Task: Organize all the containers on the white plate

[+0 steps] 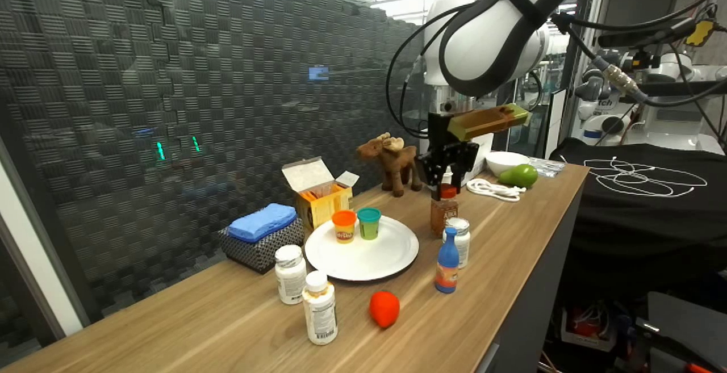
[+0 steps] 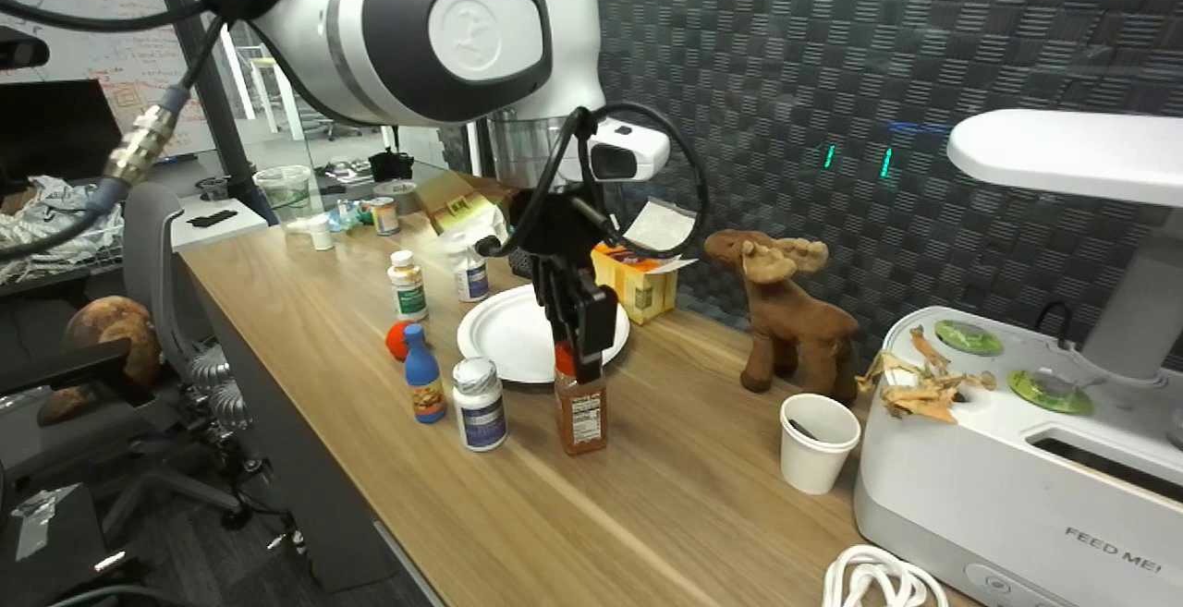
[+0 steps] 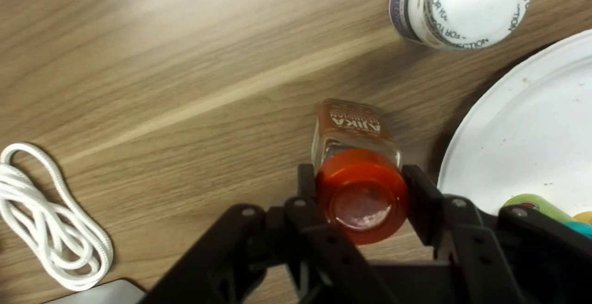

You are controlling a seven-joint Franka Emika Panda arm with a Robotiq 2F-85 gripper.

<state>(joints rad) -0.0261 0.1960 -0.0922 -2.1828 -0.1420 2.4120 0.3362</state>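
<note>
Lying on the wooden desk [image 1: 426,339] in an exterior view is the white plate [image 1: 363,262]. To its right, the claw [image 1: 447,192] pinches a brown jar [image 1: 444,217] that seems to stand on the desk. Four bottles [image 1: 321,316] stand nearer; two small tubs [image 1: 345,227] sit on the plate's far side.
</note>
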